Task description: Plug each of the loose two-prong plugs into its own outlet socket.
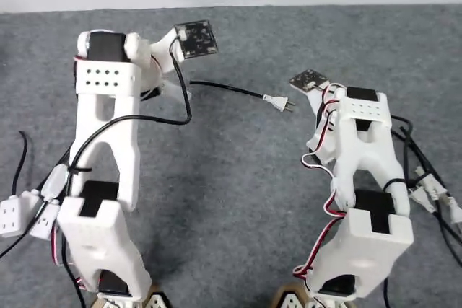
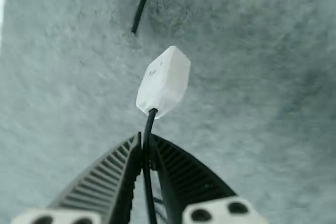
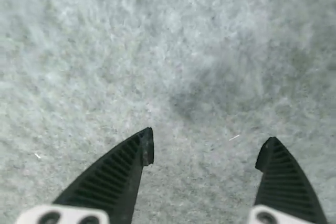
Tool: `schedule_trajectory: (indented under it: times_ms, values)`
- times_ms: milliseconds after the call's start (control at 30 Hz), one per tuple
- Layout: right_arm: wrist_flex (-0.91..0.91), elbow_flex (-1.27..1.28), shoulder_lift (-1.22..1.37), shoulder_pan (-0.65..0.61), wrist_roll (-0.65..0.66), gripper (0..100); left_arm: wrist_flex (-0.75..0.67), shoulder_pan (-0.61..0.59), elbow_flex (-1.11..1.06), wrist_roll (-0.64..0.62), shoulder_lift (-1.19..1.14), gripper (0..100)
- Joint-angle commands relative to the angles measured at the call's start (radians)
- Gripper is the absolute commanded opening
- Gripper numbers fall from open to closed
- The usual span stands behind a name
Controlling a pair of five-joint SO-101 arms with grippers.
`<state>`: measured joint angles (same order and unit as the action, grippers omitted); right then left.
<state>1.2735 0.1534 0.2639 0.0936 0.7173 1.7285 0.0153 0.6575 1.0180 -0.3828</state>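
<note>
My left gripper [image 2: 145, 139] is shut on a thin black cord [image 2: 147, 124] just behind the white socket block [image 2: 164, 81] that the cord ends in. The block sits just past the fingertips, above the grey carpet. Another black cord end [image 2: 142, 9] lies beyond it. In the high view a two-prong plug [image 1: 279, 103] on a black cord [image 1: 224, 89] lies on the carpet between the two arms. My right gripper [image 3: 205, 148] is open over bare carpet with nothing between its fingers; its wrist [image 1: 310, 81] stands just right of the plug.
White socket blocks [image 1: 13, 215] with black cords lie at the table's left edge beside the left arm's base. More white plugs and cords [image 1: 433, 192] lie at the right edge. Grey carpet [image 1: 238, 200] stretches between the arms.
</note>
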Motion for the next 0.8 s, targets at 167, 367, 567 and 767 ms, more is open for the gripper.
schedule_trajectory:
  times_ms: [167, 367, 567, 767]
  values:
    - [0.001, 0.021, -0.004, -0.001, -0.009, 30.3, 0.025, 0.025, -0.163, -0.318, 0.103, 1]
    - [-0.010, 0.051, -0.004, 0.021, -0.011, 30.3, 0.025, 0.049, -0.283, -0.387, 0.103, 1]
    - [-0.008, 0.052, -0.004, 0.036, -0.066, 30.3, 0.025, 0.041, -0.294, -0.543, 0.137, 1]
    - [-0.012, 0.052, -0.002, -0.001, -0.209, 30.2, 0.014, 0.049, -0.392, -0.617, 0.324, 1]
